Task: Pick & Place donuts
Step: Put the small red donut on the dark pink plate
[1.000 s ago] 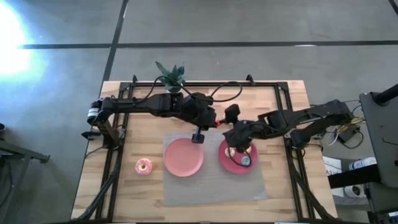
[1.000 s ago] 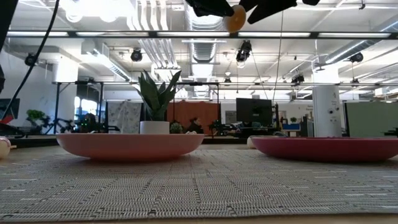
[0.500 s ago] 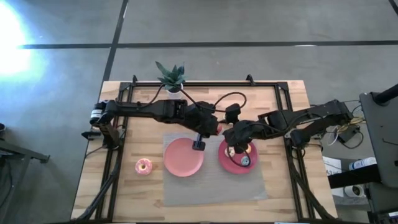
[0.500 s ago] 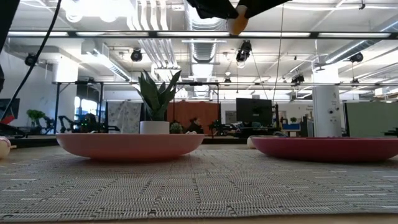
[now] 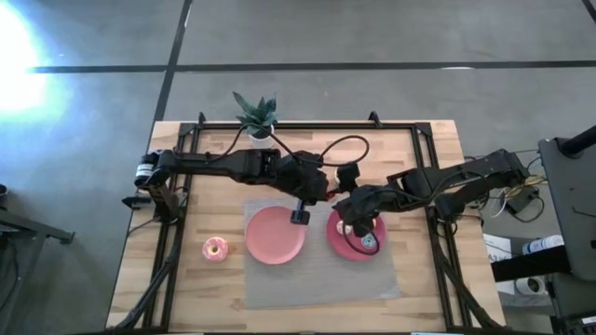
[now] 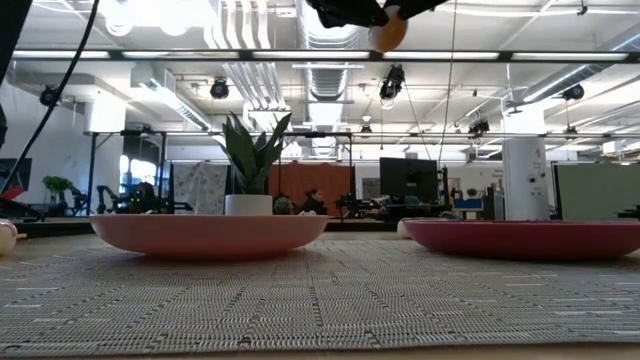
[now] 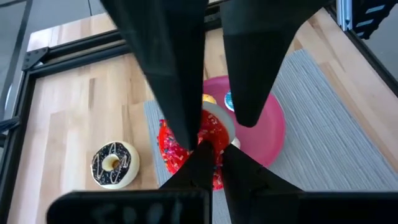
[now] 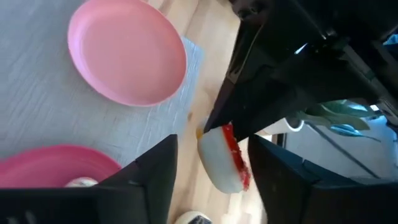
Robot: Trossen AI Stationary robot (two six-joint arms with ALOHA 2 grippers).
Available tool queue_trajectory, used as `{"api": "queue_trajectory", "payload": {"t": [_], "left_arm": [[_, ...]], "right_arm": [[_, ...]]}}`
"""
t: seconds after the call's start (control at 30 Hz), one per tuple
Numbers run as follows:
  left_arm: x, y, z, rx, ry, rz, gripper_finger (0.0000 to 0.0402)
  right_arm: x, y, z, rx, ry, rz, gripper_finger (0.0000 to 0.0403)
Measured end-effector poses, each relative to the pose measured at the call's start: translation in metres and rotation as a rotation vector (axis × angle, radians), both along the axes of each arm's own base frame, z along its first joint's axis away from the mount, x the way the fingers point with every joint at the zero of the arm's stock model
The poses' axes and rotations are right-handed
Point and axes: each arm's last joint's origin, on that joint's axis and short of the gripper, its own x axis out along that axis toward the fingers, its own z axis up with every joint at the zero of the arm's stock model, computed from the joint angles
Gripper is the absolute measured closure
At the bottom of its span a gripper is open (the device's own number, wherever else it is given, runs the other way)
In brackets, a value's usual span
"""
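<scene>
My left gripper [image 5: 322, 194] is shut on a tiny red donut with a white underside [image 7: 211, 132], high above the table between the two pink plates. My right gripper [image 8: 212, 142] is open and faces it, one finger on each side of that donut [image 8: 225, 163]. The right plate [image 5: 346, 249] holds a bluish donut [image 5: 369, 241] and a yellow one [image 7: 208, 99]. A chocolate donut [image 7: 114, 163] lies flat on the wood. A pink donut [image 5: 215, 247] lies flat on the wood left of the empty left plate [image 5: 275, 234]. My left gripper pinches the red donut by its rim [image 7: 206, 124] between its two fingertips, which slant in from the left. The donut is lifted clear, well above the plates, seen at the top of the low view [image 6: 387, 32]. My right gripper's fingers [image 8: 258, 155] flank the same donut; I cannot tell whether they touch it.
A woven grey mat [image 5: 317, 279] lies under both plates. A potted plant [image 5: 256, 113] stands at the far edge. Black frame rails [image 5: 172, 251] run along the table's left and right sides. Bare wood lies near the pink donut.
My left gripper, carrying the red donut, has moved a little toward the near edge and the right plate, then kept still. My right gripper has stayed close beside it over the right plate.
</scene>
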Motion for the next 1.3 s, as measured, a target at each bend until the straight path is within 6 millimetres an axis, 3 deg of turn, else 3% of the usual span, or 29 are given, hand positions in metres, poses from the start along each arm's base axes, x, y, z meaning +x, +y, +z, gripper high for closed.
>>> {"api": "queue_trajectory", "payload": {"t": [0.43, 0.6, 0.77, 0.97, 1.17, 1.3], "left_arm": [[0.000, -0.002, 0.001, -0.037, -0.001, 0.021, 0.0396], [0.000, -0.001, 0.001, -0.066, -0.001, 0.063, 0.0354], [-0.005, 0.002, -0.002, 0.018, 0.051, 0.199, 0.0293], [-0.017, 0.004, -0.003, 0.039, 0.135, 0.282, 0.0251], [-0.025, 0.003, -0.006, 0.042, 0.208, 0.279, 0.0249], [-0.027, 0.003, -0.008, 0.026, 0.239, 0.298, 0.0248]], "right_arm": [[-0.002, -0.001, -0.002, 0.079, 0.004, -0.088, 0.0345], [-0.005, -0.001, -0.005, 0.112, 0.028, -0.137, 0.0386], [-0.018, -0.005, -0.014, 0.128, 0.156, -0.227, 0.0389], [-0.033, -0.006, -0.044, 0.186, 0.333, -0.298, 0.0389], [-0.035, 0.007, -0.087, 0.280, 0.393, -0.225, 0.0389], [-0.040, 0.022, -0.109, 0.238, 0.377, -0.128, 0.0390]]}}
